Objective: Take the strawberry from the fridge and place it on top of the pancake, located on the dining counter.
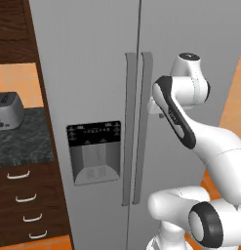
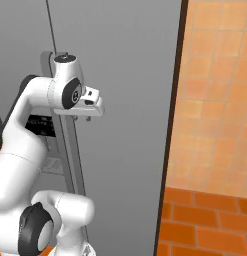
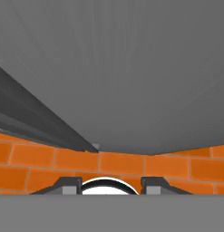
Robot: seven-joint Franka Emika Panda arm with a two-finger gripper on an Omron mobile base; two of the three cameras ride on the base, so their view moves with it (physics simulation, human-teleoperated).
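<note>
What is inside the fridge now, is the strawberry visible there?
Nothing inside can be seen. Both doors of the fridge are closed, so the shelves and any strawberry are covered. On its outside show the two long handles and the black dispenser panel.

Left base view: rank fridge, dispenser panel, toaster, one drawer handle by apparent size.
1. fridge
2. dispenser panel
3. toaster, cropped at the frame edge, so its place is unsure
4. drawer handle
</note>
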